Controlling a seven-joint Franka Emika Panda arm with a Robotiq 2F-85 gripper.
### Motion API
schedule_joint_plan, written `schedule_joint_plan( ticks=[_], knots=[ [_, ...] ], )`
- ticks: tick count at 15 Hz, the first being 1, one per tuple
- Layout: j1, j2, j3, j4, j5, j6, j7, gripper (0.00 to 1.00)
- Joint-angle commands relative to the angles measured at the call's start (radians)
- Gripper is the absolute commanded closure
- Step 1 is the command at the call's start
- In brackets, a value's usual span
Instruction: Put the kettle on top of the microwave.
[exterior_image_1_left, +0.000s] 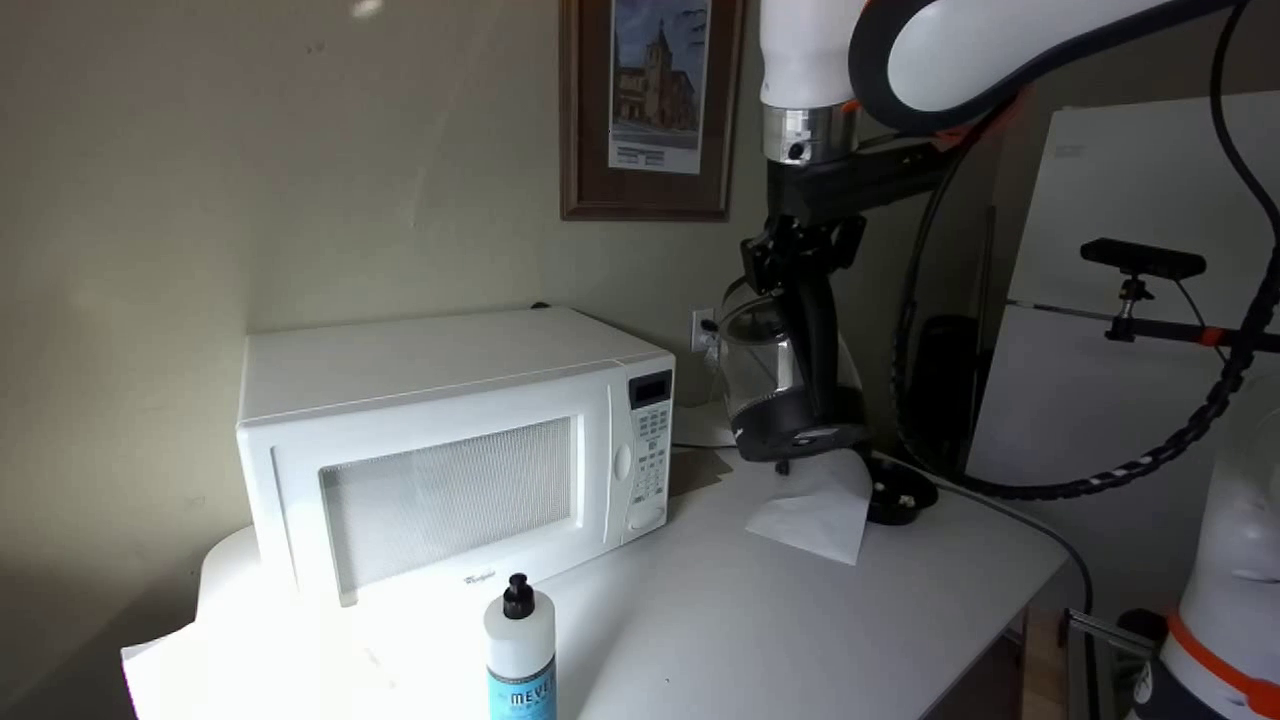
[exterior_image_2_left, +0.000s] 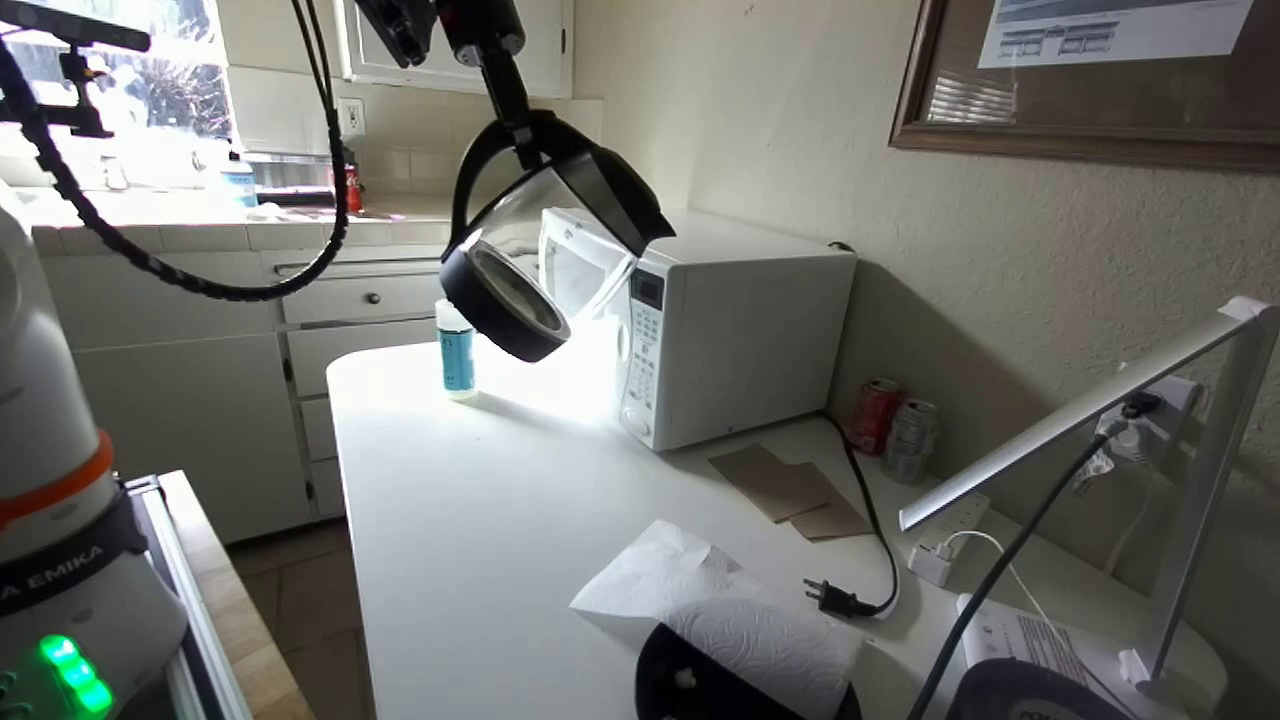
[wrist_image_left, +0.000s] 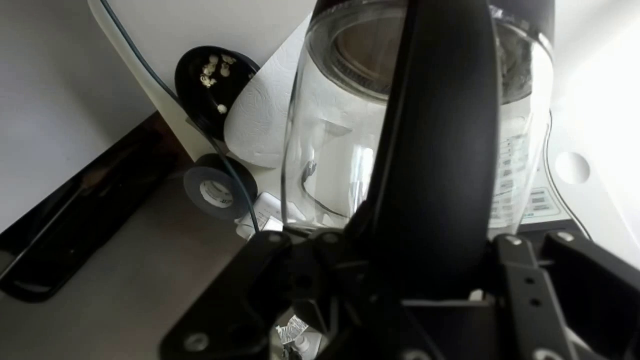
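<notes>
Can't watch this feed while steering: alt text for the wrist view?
The gripper, at the bottom, grips the glass kettle by its black handle. At right, the microwave shows its button panel partly through the glass; at left, a paper towel partly covers a black dish holding pale bits.

In an exterior view I had open air over the microwave (exterior_image_1_left: 455, 440), left of the hanging kettle (exterior_image_1_left: 770, 370), with the wall (exterior_image_1_left: 400, 200) closing off the far side. The blue-labelled bottle (exterior_image_1_left: 520, 650) stood in the way at the near side, and the black cable loop (exterior_image_1_left: 1020, 491) at the right; between bottle and paper towel (exterior_image_1_left: 818, 512) the table (exterior_image_1_left: 690, 610) lay free.
</notes>
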Motion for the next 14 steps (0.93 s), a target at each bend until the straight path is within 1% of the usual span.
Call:
schedule_joint_plan(
  ticks=[1,5,6,10,14],
  knots=[
    [-0.018,0.001,0.013,-0.004,0.009,0.002,-0.006,0.76],
    [-0.015,0.015,0.015,-0.02,0.01,0.001,-0.003,0.76],
    [-0.015,0.015,0.016,-0.021,0.011,0.001,-0.002,0.94],
    [-0.02,0.026,0.027,0.042,-0.032,0.031,-0.008,0.94],
    [-0.03,0.031,0.014,0.111,-0.05,0.063,-0.052,0.94]
  ],
)
